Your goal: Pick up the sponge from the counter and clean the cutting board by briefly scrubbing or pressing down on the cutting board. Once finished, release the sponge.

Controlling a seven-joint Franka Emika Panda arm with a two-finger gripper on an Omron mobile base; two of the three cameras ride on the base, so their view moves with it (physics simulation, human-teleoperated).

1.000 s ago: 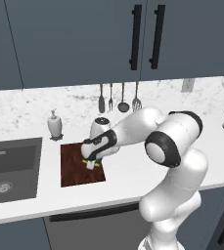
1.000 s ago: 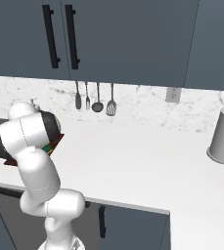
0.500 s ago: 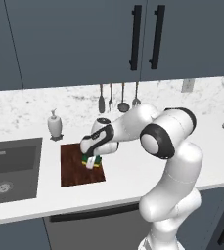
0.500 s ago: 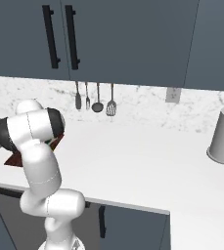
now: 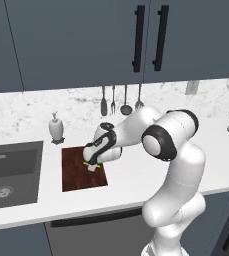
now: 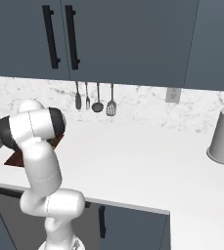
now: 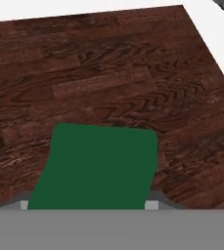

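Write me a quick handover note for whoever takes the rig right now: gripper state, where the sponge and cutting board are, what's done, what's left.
Gripper: jaws shut on the sponge, green layer facing the hand camera.
Cutting board: flat on the counter, between the sink and the arm. The sponge is over the board's right half, near its edge; whether it touches the wood cannot be told.
Done: sponge picked up and brought to the board.
Left: press or scrub briefly if not yet done, then open the jaws and release the sponge.
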